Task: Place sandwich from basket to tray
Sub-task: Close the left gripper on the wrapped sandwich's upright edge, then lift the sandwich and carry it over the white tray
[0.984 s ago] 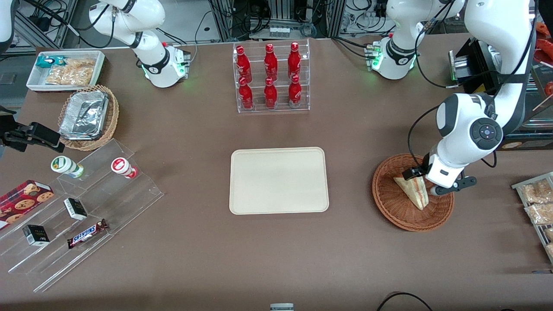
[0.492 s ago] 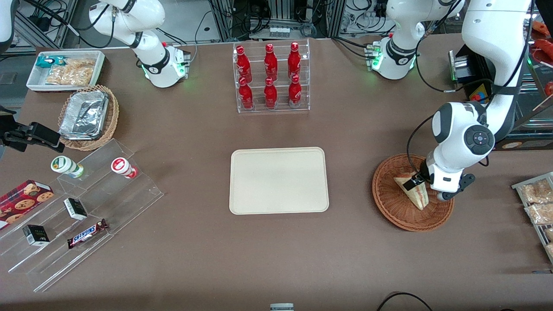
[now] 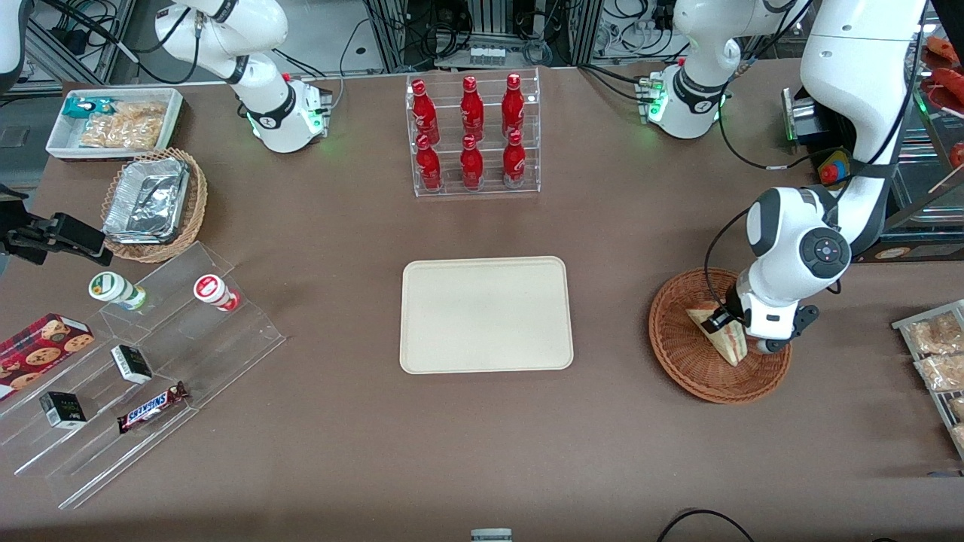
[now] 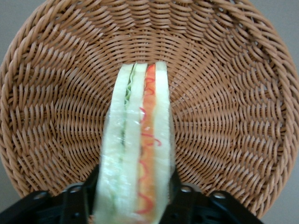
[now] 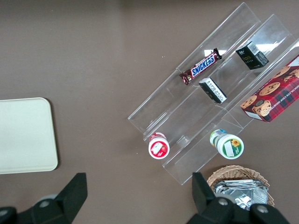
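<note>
In the basket [image 3: 697, 373], the gripper [image 4: 133, 196] pinches the sandwich [image 4: 138, 158]; the tray [image 3: 486, 315] lies well apart.

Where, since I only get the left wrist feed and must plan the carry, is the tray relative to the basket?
Observer: The tray lies flat on the table, sideways from the basket toward the parked arm's end, about as near to the front camera.
Operator: Anything tall close to that path?
Observer: A rack of red bottles stands farther from the front camera than the tray, off the straight line between basket and tray.
Operator: And where is the gripper?
Observer: The gripper is low inside the basket, at the end of the sandwich farther from the front camera.
</note>
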Controlling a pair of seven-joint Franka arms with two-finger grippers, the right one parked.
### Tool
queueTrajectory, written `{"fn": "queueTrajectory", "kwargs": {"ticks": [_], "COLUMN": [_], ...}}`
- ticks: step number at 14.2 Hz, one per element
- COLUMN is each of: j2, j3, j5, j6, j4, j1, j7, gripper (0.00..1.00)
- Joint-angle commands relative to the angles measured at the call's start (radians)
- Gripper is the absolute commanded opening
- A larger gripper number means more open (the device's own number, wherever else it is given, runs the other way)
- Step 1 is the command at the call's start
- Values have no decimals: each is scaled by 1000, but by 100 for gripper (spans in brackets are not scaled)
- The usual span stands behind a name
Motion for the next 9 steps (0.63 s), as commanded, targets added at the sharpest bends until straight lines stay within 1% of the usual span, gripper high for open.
{"fn": "queueTrajectory", "kwargs": {"ticks": [1, 4, 6, 7, 9], "j2": [-25, -30, -13, 16, 62], "j3": [-10, -22, -45, -48, -47], "j5": [10, 9, 6, 6, 7], "j6": [-54, -219, -351, -402, -437], "j4": [39, 157, 273, 336, 417], "j1": [7, -5, -37, -74, -148], "j7": [75, 215, 345, 346, 347], "gripper": [2, 1, 3, 5, 7]}}
